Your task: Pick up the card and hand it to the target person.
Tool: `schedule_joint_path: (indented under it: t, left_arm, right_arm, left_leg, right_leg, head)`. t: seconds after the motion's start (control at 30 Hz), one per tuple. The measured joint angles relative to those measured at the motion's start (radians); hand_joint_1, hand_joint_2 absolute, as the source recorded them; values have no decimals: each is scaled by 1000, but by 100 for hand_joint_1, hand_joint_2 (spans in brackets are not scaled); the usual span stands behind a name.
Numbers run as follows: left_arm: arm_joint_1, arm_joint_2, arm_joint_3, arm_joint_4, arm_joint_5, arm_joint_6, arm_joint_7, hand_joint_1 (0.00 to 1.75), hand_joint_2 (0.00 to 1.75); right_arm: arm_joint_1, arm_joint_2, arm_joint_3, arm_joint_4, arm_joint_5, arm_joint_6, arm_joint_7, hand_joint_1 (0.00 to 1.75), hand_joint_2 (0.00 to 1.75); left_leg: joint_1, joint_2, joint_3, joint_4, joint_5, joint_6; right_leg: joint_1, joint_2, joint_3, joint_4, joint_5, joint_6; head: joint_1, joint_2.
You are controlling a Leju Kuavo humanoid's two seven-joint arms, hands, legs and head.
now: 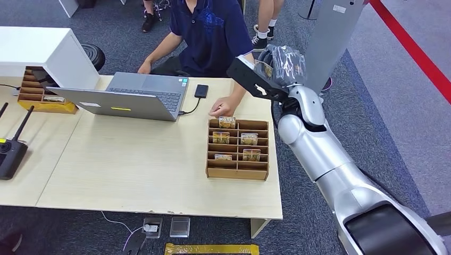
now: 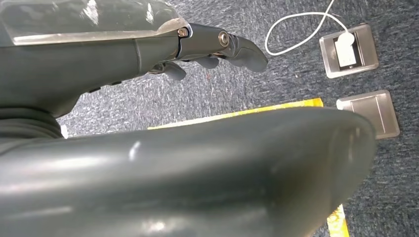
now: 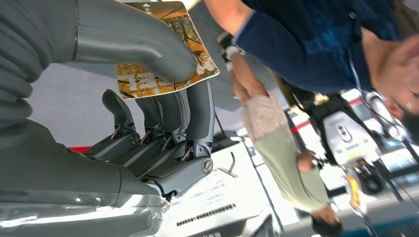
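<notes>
A: Our right hand has the card clamped between thumb and fingers, raised past the desk edge, near the seated person.

B: Then we offer it flat and slowly, keeping the pinch firm until they take it.

A: Their hand rests at the wooden card rack. We have open room over the desk's corner; the grey pillar stands close behind.

B: Our left hand hangs over the floor, fingers open, holding nothing.
</notes>
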Motion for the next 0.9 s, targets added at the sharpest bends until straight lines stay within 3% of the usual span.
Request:
schedule_joint_path:
  t: [0.2,0.47,0.9]
  left_arm:
    - [-1,0,0,0,-11,1,-4,0,0]
    - [-2,0,0,0,-11,9,-7,0,0]
    - [-2,0,0,0,-10,27,-14,0,0]
  right_arm:
    - [-20,16,-4,53,-1,-125,-155,144,175]
    - [10,77,-5,166,-48,-191,-249,144,175]
    - [64,157,2,282,32,-326,-253,140,175]
  left_leg:
    - [0,0,0,0,0,0]
    - [0,0,0,0,0,0]
    - [0,0,0,0,0,0]
  right_leg:
    - [0,0,0,0,0,0]
    - [0,0,0,0,0,0]
    - [0,0,0,0,0,0]
  head:
    - [0,0]
    - [0,0]
    - [0,0]
